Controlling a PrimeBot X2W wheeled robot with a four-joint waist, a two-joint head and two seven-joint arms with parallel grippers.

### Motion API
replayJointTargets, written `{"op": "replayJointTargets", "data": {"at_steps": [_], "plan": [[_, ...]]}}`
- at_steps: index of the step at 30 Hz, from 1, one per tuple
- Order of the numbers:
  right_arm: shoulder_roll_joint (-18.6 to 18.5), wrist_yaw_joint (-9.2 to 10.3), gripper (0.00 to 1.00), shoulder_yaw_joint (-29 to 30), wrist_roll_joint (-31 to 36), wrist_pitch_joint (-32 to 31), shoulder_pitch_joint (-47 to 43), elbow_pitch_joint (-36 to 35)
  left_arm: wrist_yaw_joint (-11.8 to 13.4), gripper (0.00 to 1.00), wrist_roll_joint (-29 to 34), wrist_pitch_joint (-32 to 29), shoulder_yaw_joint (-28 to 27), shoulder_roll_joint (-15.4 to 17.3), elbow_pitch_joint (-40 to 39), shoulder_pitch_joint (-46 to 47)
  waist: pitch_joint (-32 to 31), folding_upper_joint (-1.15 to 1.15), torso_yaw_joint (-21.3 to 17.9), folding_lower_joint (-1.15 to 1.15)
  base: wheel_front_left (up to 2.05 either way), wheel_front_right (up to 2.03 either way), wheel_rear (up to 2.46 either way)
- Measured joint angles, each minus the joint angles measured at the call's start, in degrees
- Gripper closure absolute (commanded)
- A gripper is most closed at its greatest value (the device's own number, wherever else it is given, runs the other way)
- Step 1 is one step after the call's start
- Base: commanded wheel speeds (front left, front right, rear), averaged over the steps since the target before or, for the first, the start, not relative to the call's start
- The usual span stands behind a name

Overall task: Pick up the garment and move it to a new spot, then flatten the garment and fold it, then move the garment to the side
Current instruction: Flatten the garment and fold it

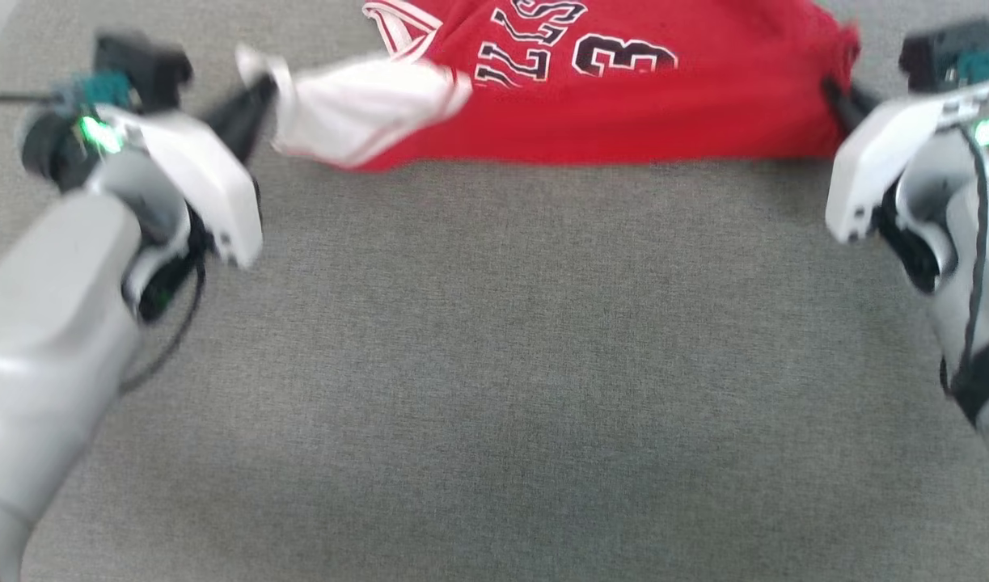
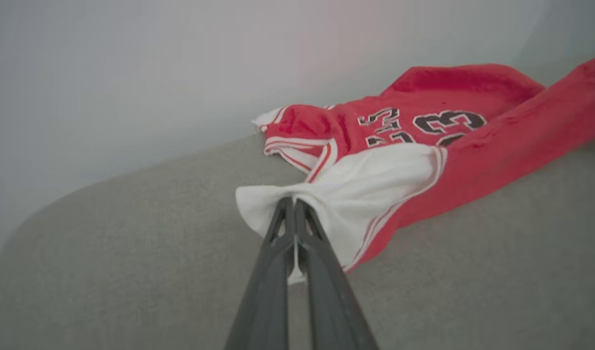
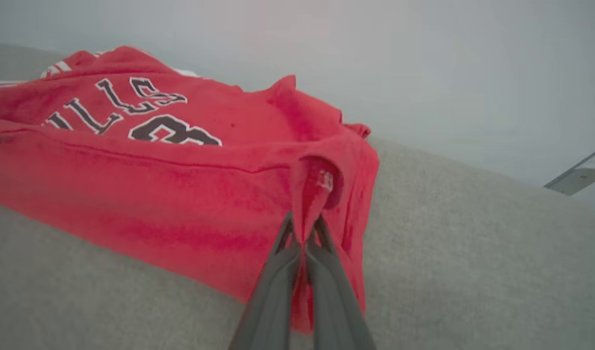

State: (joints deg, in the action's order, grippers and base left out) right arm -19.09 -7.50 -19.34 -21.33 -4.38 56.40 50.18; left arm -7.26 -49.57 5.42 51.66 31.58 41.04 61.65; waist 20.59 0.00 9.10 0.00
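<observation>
Closed tight on the white sleeve at far left: left claw, both fingers pressed together with cloth bunched between the tips. Closed tight likewise on a red corner at far right: right claw, with a fold of fabric gathered between its fingers. Stretched between the two, along the far part of the grey surface: garment, red, lettered face up, black white-edged letters and a "3" sideways in the head view. Near edge taut in a fairly straight line from left to right. Striped trim just left of the lettering, at the far edge of the head view. Along the left fingers, sleeve held a little above the surface, thin red-white stripes along its hem. Along the right fingers, pinched corner held up, remaining red cloth lying on the surface beyond and to the left. Far portion of the garment rumpled, not flat.
</observation>
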Motion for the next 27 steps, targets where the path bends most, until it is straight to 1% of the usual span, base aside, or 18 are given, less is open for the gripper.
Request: {"op": "replayJointTargets", "data": {"at_steps": [5,8,10,12,15,21,27], "plan": [[-3.44,0.00,1.00,-2.89,-7.45,-7.92,-7.98,-8.46,-0.05,1.00,-5.92,-6.59,1.37,3.33,-7.30,-7.86,-0.90,0.00,0.01,0.00,0.00,0.00,0.00],[-5.65,0.00,1.00,-2.85,-10.91,-12.44,-13.36,-14.32,0.41,1.00,-9.14,-9.80,1.43,6.05,-12.63,-12.47,-1.43,0.00,0.00,0.00,0.00,0.00,0.00],[-7.06,0.00,1.00,-2.43,-12.05,-15.50,-17.15,-18.13,2.07,1.00,-10.87,-12.02,1.56,8.02,-16.60,-15.25,-1.66,0.00,0.06,0.00,0.00,0.00,0.00],[-8.09,0.00,1.00,-1.22,-13.47,-18.66,-20.95,-21.99,4.33,1.00,-12.37,-13.77,1.69,9.69,-20.92,-18.40,-1.92,0.00,0.13,0.00,0.00,0.00,0.00],[-9.77,0.00,1.00,1.00,-13.85,-23.27,-26.08,-28.04,7.73,1.00,-14.39,-15.36,1.82,12.58,-28.53,-22.78,-1.98,0.00,0.31,0.00,0.00,0.00,0.00],[-11.12,0.00,1.00,5.70,-14.30,-33.37,-36.96,-40.44,15.50,1.00,-17.52,-18.59,2.89,17.95,-40.70,-31.19,-2.21,0.00,0.54,0.00,0.00,0.00,0.00],[-12.03,0.00,1.00,9.81,-14.57,-43.65,-46.74,-50.80,21.62,1.00,-20.23,-21.54,4.22,22.39,-49.80,-37.54,-2.62,0.00,0.52,0.00,0.00,0.00,0.00]]}}
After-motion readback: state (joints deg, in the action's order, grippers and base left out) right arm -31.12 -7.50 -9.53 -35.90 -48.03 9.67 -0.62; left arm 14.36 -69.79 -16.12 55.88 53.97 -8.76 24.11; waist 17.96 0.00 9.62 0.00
